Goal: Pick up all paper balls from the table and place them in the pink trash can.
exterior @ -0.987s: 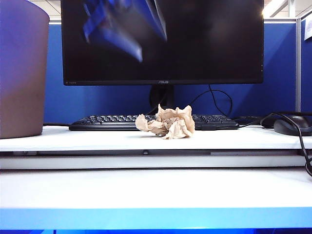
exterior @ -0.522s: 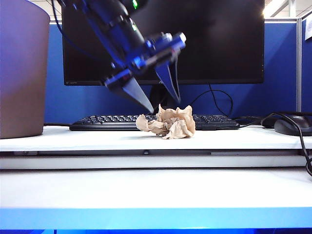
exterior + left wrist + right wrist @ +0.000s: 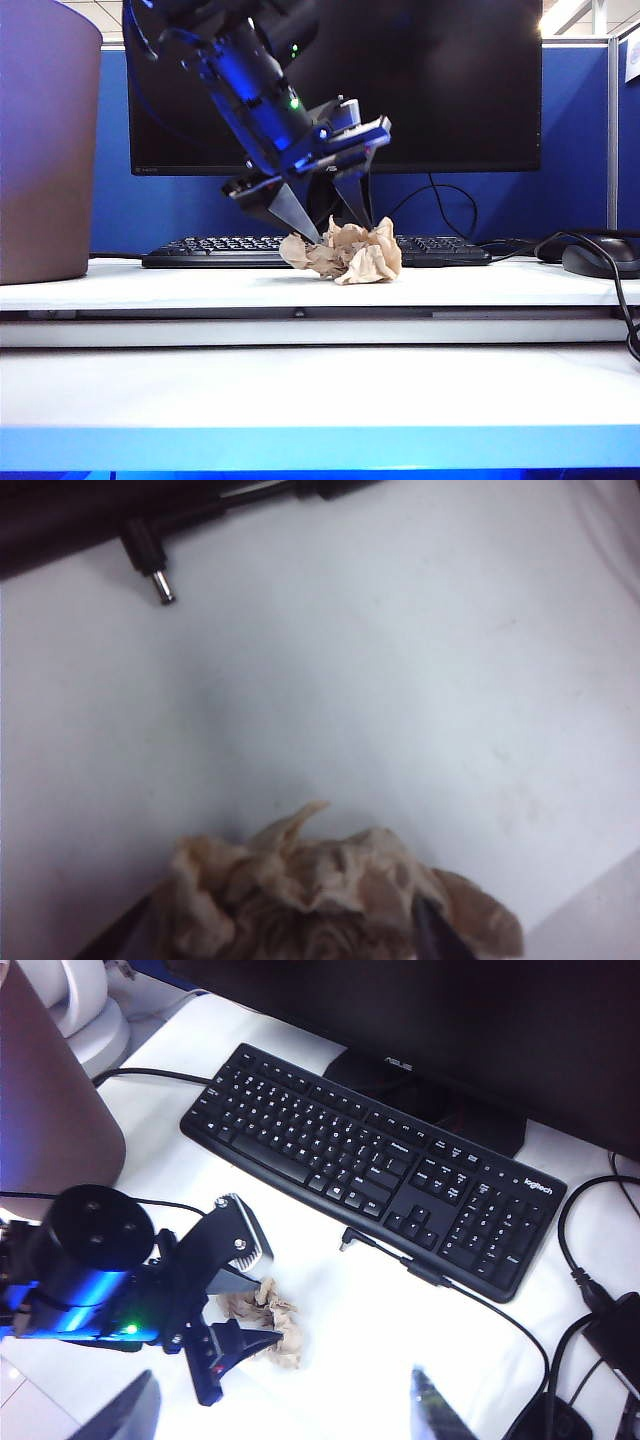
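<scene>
1 paper ball (image 3: 342, 252) is visible, the tan crumpled wad, lying on the table (image 3: 150, 285) just in front of the keyboard (image 3: 200, 250), about mid-frame in the exterior view.

Left to right in the exterior view:
- Pink trash can (image 3: 45, 150) stands at the far left on the table, well apart from the wad.
- Left gripper (image 3: 333, 225): 1 second ago no arm was in that view, only a blue blur high against the monitor (image 3: 450, 90). Half a second ago the gripper hung above the wad with fingers spread. Now it has come lower, and its 2 dark fingertips sit at the wad's upper edges, 1 toward each side.
- The left wrist view agrees: the wad (image 3: 320, 890) fills the space between the fingers (image 3: 435, 935), jaws wide, nothing clamped. Contact with the paper looks likely at 1 tip, but the close, soft picture does not settle it.
- Mouse (image 3: 600, 258) at the far right, untouched.

Right gripper (image 3: 285, 1415) hangs above the desk, looking down on the left arm and the wad (image 3: 268, 1325); jaws apart, empty.

Reading: the approach to this ball is nearly complete. The wad has not shifted across the 3 exterior frames. Next move, as I judge it, is a slight further drop and a close, then a carry to the bin at the left. Risk: loose crumpled flaps may slip out of a shallow pinch.
</scene>
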Motion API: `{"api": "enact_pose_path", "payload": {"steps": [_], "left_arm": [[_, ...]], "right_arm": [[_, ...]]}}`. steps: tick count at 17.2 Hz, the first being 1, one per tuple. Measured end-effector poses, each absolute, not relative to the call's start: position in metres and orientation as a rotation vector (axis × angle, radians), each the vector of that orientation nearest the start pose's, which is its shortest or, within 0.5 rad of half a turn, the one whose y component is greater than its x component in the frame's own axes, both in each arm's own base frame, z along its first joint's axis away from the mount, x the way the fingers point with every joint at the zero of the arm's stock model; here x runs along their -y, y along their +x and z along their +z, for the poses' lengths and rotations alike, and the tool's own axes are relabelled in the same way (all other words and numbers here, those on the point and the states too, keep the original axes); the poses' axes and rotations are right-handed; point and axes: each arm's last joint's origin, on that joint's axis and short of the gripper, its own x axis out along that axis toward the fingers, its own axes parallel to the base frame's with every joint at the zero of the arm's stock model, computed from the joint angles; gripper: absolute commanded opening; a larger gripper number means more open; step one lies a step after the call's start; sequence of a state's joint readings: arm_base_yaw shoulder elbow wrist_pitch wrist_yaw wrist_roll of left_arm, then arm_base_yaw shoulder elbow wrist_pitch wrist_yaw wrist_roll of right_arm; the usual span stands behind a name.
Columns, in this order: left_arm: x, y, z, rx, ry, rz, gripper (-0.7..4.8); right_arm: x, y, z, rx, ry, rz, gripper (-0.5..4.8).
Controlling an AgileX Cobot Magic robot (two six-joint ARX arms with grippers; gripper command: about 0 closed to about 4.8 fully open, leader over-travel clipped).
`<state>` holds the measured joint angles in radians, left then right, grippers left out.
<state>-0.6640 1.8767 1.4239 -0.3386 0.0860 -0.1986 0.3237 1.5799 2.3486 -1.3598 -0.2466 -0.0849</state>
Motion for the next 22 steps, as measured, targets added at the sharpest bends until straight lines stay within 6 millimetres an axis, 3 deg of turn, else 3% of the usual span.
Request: {"api": "enact_pose_path", "payload": {"steps": [1, 2, 3, 4, 7, 10, 13, 15, 16, 18, 20, 21, 22], "left_arm": [[0.259, 0.327, 0.226, -0.848, 0.053, -0.626, 3.31], [0.26, 0.329, 0.22, -0.863, 0.058, -0.623, 2.94], [0.261, 0.33, 0.215, -0.875, 0.062, -0.62, 1.61], [0.262, 0.33, 0.213, -0.879, 0.064, -0.62, -0.11], [0.263, 0.331, 0.213, -0.874, 0.046, -0.651, -0.06], [0.269, 0.336, 0.237, -0.845, 0.008, -0.726, -0.06], [0.257, 0.324, 0.32, -0.706, 0.068, -0.717, -0.06], [0.236, 0.307, 0.384, -0.561, 0.186, -0.588, -0.06], [0.211, 0.29, 0.429, -0.469, 0.252, -0.473, -0.06], [0.17, 0.263, 0.483, -0.367, 0.306, -0.292, -0.06], [0.127, 0.238, 0.52, -0.279, 0.314, -0.131, -0.06], [0.093, 0.232, 0.534, -0.244, 0.285, -0.013, -0.06], [0.062, 0.236, 0.532, -0.289, 0.27, 0.095, -0.06]], "right_arm": [[-0.081, 0.22, 0.529, -0.569, -0.103, 0.579, 3.19], [-0.081, 0.219, 0.529, -0.566, -0.103, 0.579, 3.19], [-0.081, 0.218, 0.529, -0.565, -0.103, 0.579, 3.19], [-0.081, 0.218, 0.529, -0.566, -0.103, 0.579, 3.19], [-0.081, 0.218, 0.53, -0.565, -0.103, 0.579, 3.19], [-0.081, 0.218, 0.53, -0.563, -0.103, 0.579, 3.19], [-0.081, 0.219, 0.53, -0.557, -0.103, 0.579, 3.19], [-0.081, 0.218, 0.53, -0.557, -0.103, 0.579, 3.19], [-0.081, 0.218, 0.53, -0.557, -0.103, 0.578, 3.19], [-0.081, 0.218, 0.53, -0.556, -0.103, 0.579, 3.19], [-0.081, 0.218, 0.53, -0.556, -0.101, 0.584, 3.19], [-0.081, 0.218, 0.531, -0.556, -0.097, 0.598, 3.19], [-0.081, 0.217, 0.531, -0.556, -0.091, 0.618, 3.19]]}}
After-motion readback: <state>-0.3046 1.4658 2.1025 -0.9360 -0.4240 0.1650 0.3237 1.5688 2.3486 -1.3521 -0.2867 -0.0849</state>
